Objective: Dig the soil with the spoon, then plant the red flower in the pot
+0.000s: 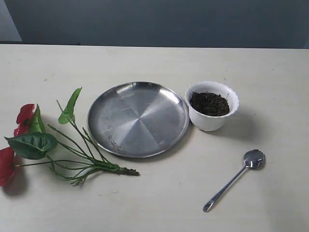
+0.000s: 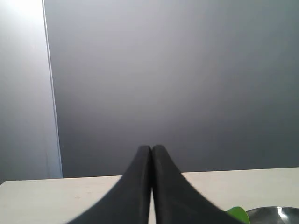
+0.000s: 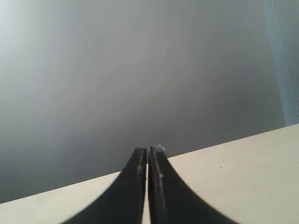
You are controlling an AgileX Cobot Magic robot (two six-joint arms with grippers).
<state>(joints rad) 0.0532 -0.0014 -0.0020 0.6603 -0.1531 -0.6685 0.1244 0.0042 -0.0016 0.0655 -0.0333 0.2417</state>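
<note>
Spoon (image 1: 234,180) nearest, soil (image 1: 209,103) in pot (image 1: 211,121), steel plate (image 1: 137,118) bare; both jaws together.

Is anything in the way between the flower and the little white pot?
Yes. The big round steel plate lies flat on the table between the red flower with green leaves and the small white scalloped pot. The pot also already holds dark soil. Neither gripper shows in the exterior view.

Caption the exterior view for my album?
Red flower, steel plate, soil-filled pot and spoon await planting.
</note>
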